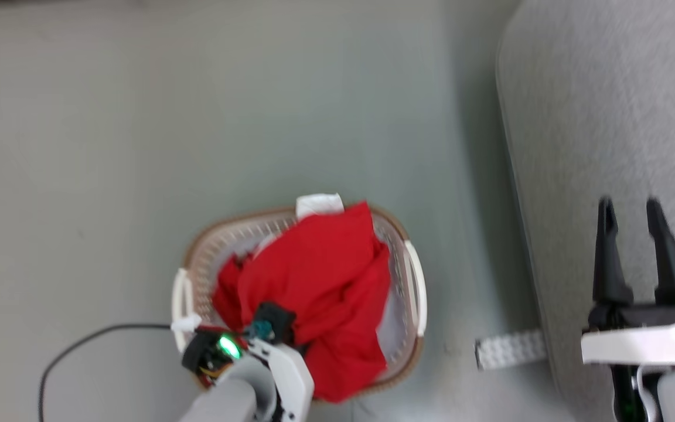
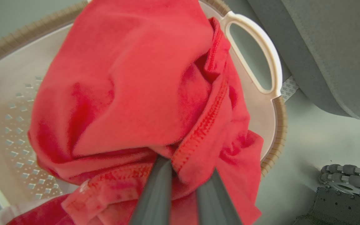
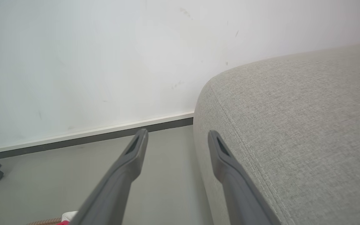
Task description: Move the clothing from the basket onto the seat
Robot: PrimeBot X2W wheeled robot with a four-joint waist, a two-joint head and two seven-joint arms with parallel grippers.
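Red clothing [image 1: 320, 275] lies heaped in the oval white basket [image 1: 226, 225] with a brown rim, on the floor at lower centre. My left gripper [image 1: 270, 319] is sunk into the near side of the heap. In the left wrist view its fingers [image 2: 158, 187] pinch a hemmed fold of the clothing [image 2: 136, 78], inside the basket [image 2: 11, 93]; the left gripper [image 2: 186, 165] is shut on it. The grey seat [image 1: 607, 117] fills the right side. My right gripper [image 1: 630, 205] hovers open over its near edge, as the right wrist view shows for the gripper [image 3: 177, 134] and seat [image 3: 292, 125].
A black cable [image 1: 79, 343] curves over the floor left of the basket. A white studded strip [image 1: 510, 350] lies on the floor between basket and seat. A white cloth piece [image 1: 319, 205] hangs over the basket's far rim. A wall with skirting [image 3: 89, 134] stands beyond the seat.
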